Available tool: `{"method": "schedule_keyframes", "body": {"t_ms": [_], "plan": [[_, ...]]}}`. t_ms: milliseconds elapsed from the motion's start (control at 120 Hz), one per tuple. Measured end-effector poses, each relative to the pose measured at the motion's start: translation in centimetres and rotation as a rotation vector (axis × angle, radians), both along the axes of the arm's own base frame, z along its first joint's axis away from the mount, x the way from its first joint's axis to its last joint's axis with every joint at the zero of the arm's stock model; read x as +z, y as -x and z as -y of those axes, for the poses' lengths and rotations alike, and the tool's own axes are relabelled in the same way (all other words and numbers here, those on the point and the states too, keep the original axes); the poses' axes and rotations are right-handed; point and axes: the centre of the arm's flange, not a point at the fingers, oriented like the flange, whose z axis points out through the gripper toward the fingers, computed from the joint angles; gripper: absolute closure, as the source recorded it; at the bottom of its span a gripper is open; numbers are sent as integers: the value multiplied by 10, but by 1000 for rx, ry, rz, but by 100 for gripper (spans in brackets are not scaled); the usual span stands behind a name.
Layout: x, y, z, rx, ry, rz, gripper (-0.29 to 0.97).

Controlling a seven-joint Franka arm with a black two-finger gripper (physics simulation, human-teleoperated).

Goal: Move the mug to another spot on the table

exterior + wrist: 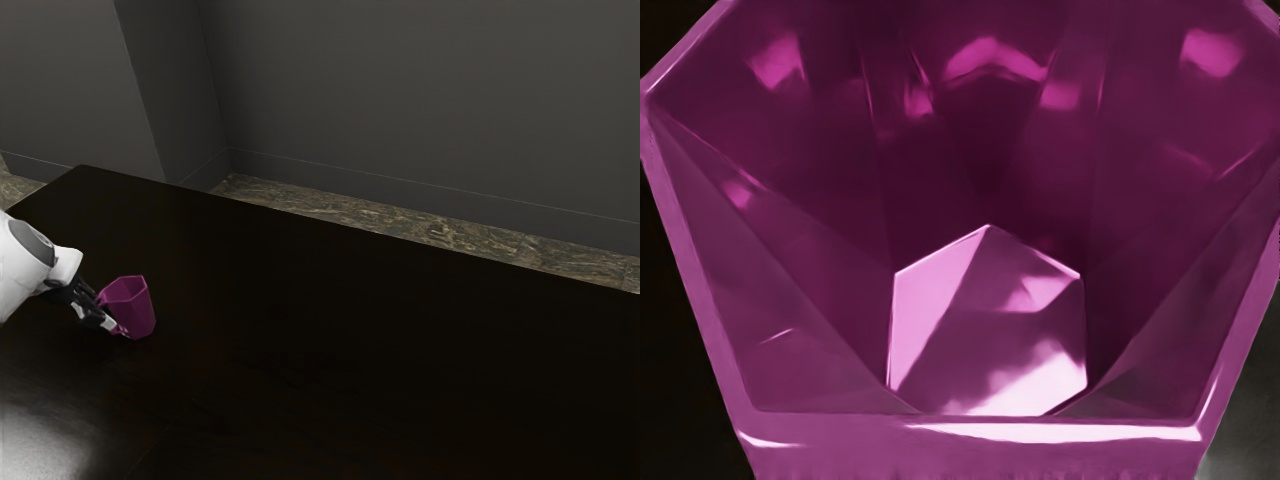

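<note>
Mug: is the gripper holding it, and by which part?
It seems so: the gripper holds the tilted purple mug by its wall near the rim, on the arm's side.

A dark, glossy wooden table (380, 340) spans most of the exterior view, with a pale glare (40, 440) on its surface at the lower left corner. Behind its far edge runs a strip of mottled stone floor (430, 228). Plain grey walls (420, 90) rise beyond it, edged by a low baseboard (400, 185). One wall section (150, 80) juts forward at the exterior view's left.
</note>
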Motion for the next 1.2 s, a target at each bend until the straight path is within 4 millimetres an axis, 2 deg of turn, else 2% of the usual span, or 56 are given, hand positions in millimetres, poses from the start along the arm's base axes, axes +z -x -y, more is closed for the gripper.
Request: {"method": "schedule_keyframes", "body": {"t_ms": [150,358,475,675,817,958,1200], "plan": [[9,-2,3,-7,-4,20,60],[24,-8,16,-36,-2,53,67],[22,-20,42,-85,8,54,72],[13,-39,105,-196,37,36,77],[7,-46,145,-255,72,17,79],[1,-39,163,-251,115,-1,78],[-5,-40,187,-251,158,-19,78]]}}
